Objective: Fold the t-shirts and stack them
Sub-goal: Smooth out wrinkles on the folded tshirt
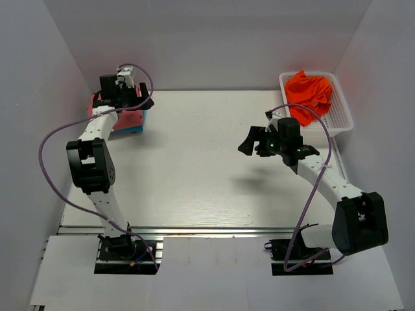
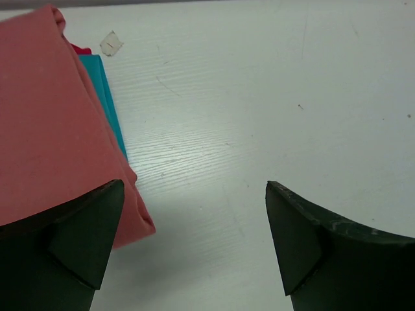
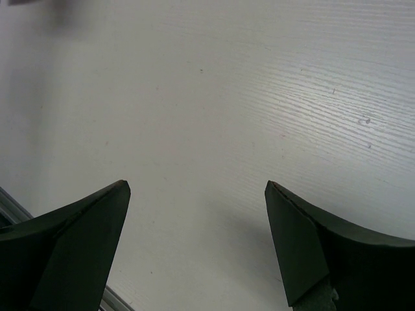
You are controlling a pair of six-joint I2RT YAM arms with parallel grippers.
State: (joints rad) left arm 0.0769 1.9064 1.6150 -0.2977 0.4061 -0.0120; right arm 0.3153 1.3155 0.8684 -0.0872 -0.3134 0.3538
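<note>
Over salmon t-shirt [image 2: 45, 129], left fingers [image 2: 78, 253] wide, empty; right fingers [image 3: 324, 253] likewise

Pretty sure the worktop [image 2: 272, 91] is matt white with fine wood-grain lines. The salmon shirt [image 2: 45, 129], teal shirt [image 2: 109, 103] and orange shirt [image 1: 310, 94] are all soft matt cloth. The basket [image 1: 342, 115] is white plastic mesh. The left hand [image 2: 194, 188] looks like dull black plastic, slightly scuffed.

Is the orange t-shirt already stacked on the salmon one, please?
No, the orange t-shirt lies crumpled in the white basket, far from the salmon t-shirt.
</note>
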